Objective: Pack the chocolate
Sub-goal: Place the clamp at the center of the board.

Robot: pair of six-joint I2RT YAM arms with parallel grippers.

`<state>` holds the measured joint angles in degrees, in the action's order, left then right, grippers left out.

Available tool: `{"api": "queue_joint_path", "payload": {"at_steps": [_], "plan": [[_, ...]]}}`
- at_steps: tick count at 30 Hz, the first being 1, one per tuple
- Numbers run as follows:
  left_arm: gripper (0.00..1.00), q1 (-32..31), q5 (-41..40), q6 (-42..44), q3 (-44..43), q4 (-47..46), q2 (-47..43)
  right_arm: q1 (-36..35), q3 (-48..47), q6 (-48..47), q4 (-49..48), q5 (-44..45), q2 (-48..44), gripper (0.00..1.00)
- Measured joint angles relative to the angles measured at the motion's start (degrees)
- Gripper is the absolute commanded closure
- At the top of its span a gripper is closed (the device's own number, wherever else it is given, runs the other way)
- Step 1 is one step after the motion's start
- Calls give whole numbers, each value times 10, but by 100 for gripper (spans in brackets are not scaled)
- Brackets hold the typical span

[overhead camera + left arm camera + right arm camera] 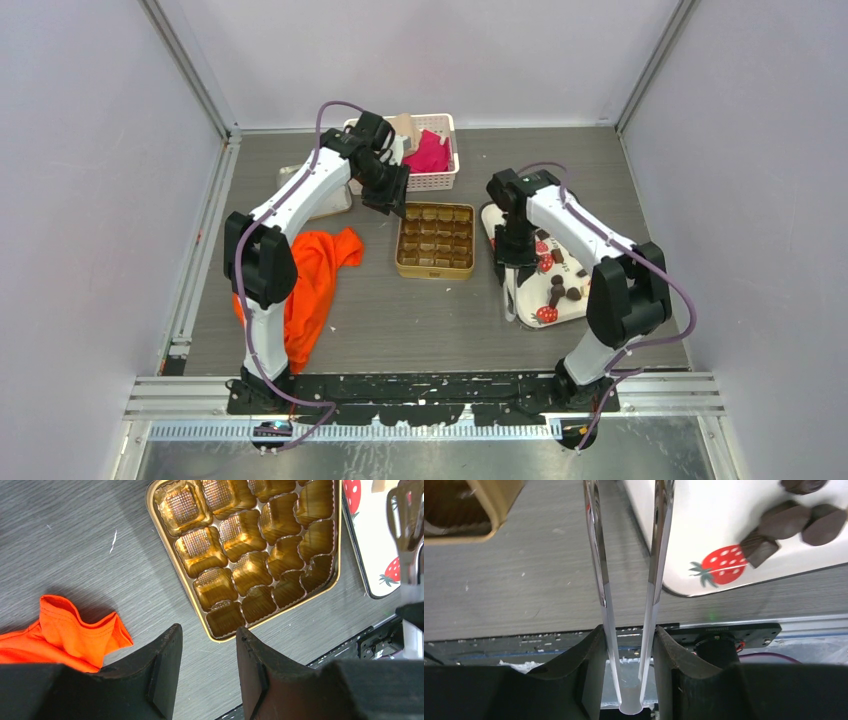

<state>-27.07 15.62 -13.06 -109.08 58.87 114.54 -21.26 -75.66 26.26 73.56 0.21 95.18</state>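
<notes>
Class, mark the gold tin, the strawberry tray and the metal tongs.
gold tin (250, 572), left wrist view, middle compartment.
strawberry tray (714, 520), right wrist view, bare white surface.
metal tongs (597, 555), right wrist view, one blade.

The left arm (300, 195) and right arm (575, 222) have white links, black joints, purple cables (319, 128) and black wedge-shaped claw fingers (167, 665).

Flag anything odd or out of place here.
Only the orange cloth, crumpled on the table left of the tin: it has no part in packing. Chocolate sits on the tray; none seen spilled.
</notes>
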Motion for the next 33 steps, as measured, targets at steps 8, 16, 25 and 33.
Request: {"api": "queue_joint_path", "payload": {"at_steps": [8, 16, 25, 33], "plan": [[55, 1, 0, 0, 0, 1, 0, -113, 47, 60, -29, -27, -23, 99], [55, 1, 1, -1, 0, 1, 0, -145, 90, 99, -81, -33, -10, 99], [55, 1, 5, -2, 4, 2, 0, -147, 145, 115, -193, 43, 46, 63], [55, 1, 5, -2, 7, 3, 0, -151, 206, 122, -266, 53, -4, 27]]}}
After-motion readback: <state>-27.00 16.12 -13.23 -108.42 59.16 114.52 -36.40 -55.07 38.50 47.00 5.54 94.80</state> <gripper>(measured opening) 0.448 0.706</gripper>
